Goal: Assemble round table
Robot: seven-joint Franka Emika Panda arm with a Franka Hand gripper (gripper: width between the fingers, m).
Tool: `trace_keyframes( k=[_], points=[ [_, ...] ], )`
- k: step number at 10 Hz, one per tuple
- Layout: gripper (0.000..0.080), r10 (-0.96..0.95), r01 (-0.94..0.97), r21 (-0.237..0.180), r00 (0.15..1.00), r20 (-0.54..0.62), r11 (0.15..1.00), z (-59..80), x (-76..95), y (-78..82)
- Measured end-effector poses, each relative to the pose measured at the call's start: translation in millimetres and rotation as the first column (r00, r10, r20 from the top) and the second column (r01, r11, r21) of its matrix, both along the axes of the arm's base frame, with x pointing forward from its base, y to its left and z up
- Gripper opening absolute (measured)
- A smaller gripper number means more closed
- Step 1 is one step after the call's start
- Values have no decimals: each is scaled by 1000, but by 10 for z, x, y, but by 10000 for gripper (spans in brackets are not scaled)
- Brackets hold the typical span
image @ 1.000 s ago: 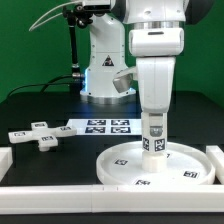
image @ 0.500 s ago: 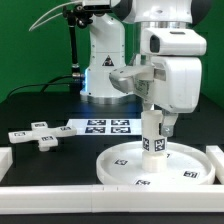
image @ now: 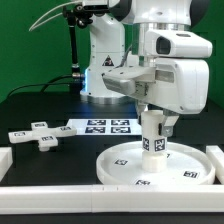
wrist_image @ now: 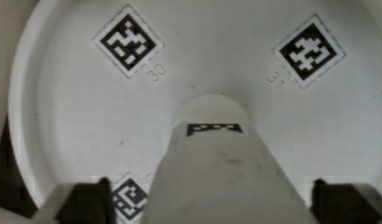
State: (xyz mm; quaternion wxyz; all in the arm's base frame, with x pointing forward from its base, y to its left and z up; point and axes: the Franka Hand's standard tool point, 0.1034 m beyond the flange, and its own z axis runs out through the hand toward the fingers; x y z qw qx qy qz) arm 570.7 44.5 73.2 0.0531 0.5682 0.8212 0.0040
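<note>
The arm (image: 175, 70) above the disc (image: 108, 168) runs out past the exterior view's upper edge. Over the disc's middle, the top of the leg (image: 153, 145) shows between the gripper's fingers, but whether they press the leg cannot be told. The disc's tags are too small to read there. In the wrist view the disc (wrist_image: 214, 50) is cropped on all sides but the left, the leg (wrist_image: 223, 170) over it is blurred, and the fingers (wrist_image: 81, 205) are cut by the edge.
</note>
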Motion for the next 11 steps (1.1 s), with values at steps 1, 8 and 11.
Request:
trace_keyframes(
  k=[1, 8, 11],
  points=[
    [407, -3, 3, 0, 1000, 0, 1000, -2, -2, -1],
    [409, -233, 232, 24, 973, 5, 972, -1, -7, -9],
    [409, -667, 667, 60, 745, -17, 743, -17, -50, 37]
  ],
)
